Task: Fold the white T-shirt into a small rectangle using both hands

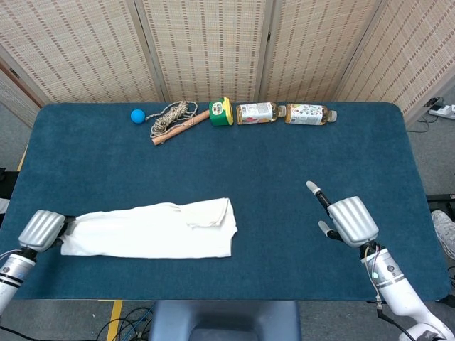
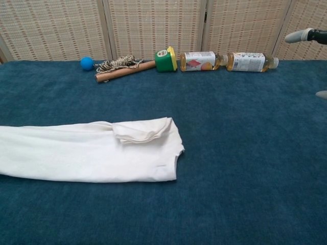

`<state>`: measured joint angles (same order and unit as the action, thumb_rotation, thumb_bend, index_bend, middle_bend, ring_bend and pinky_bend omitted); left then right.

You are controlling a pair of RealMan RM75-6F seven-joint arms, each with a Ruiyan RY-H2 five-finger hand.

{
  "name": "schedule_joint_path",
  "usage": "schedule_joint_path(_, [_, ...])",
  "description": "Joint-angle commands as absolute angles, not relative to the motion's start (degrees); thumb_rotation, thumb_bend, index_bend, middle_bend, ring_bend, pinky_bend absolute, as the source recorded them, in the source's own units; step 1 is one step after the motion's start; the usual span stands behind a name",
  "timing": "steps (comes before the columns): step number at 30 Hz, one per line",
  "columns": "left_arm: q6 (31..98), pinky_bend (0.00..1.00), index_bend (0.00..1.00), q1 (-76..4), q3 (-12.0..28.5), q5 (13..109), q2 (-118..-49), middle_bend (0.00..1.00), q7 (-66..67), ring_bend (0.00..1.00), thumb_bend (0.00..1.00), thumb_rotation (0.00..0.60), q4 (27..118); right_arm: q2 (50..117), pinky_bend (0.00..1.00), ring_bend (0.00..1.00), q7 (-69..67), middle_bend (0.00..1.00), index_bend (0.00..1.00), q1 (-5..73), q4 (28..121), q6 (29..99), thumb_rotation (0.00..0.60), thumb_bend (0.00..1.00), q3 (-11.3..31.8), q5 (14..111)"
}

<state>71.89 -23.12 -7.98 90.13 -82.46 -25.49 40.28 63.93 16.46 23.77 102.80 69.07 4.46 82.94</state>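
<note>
Fingers of left hand (image 1: 43, 229) curled closed at the left end of the white T-shirt (image 1: 153, 229), apparently pinching its edge, at lower left of the head frame. Right hand (image 1: 346, 219) at lower right, well apart from the cloth, holding nothing, one finger extended and the rest loosely bent. Shirt lying as a long flat band in the lower left, one sleeve flap doubled on top near its right end. Best handled by keeping the band flat, bringing the idle hand to the free right end, then folding end over end with edges aligned. Along the top edge: blue ball (image 1: 136, 116), rope bundle (image 1: 173, 118), green cup (image 1: 222, 112), two bottles (image 1: 286, 113).
</note>
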Motion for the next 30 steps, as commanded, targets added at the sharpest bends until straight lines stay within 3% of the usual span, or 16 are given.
schedule_joint_path(1, [69.9, 0.91, 0.73, -21.8, -7.5, 88.8, -82.4, 0.85, -26.3, 0.75, 0.55, 0.600, 37.0, 63.9, 1.00, 0.94, 16.3, 0.92, 0.00, 23.6, 102.8, 69.3, 0.600, 0.33, 4.4, 83.1])
schedule_joint_path(5, [69.9, 0.91, 0.72, -21.6, -7.1, 89.1, -81.8, 0.85, -27.2, 0.75, 0.55, 0.600, 36.4, 63.8, 1.00, 0.94, 15.8, 0.92, 0.00, 23.3, 102.7, 69.6, 0.600, 0.33, 4.3, 83.5])
schedule_joint_path(9, [70.3, 0.91, 0.72, -22.6, -6.3, 89.7, -80.1, 0.85, -25.2, 0.74, 0.55, 0.600, 41.3, 63.4, 1.00, 0.94, 15.2, 0.92, 0.00, 22.9, 102.6, 70.1, 0.600, 0.33, 4.1, 84.0])
schedule_joint_path(22, [62.0, 0.91, 0.71, -31.7, 1.4, 84.9, -68.2, 0.84, 0.9, 0.74, 0.55, 0.600, 82.5, 61.9, 1.00, 0.94, 12.5, 0.92, 0.00, 21.2, 102.1, 72.2, 0.600, 0.33, 3.9, 85.2])
schedule_joint_path(30, [56.0, 0.91, 0.71, -36.5, 5.6, 76.1, -68.4, 0.84, 16.4, 0.73, 0.55, 0.600, 95.5, 61.2, 1.00, 0.94, 11.4, 0.92, 0.00, 20.2, 101.6, 73.1, 0.600, 0.33, 3.9, 85.3])
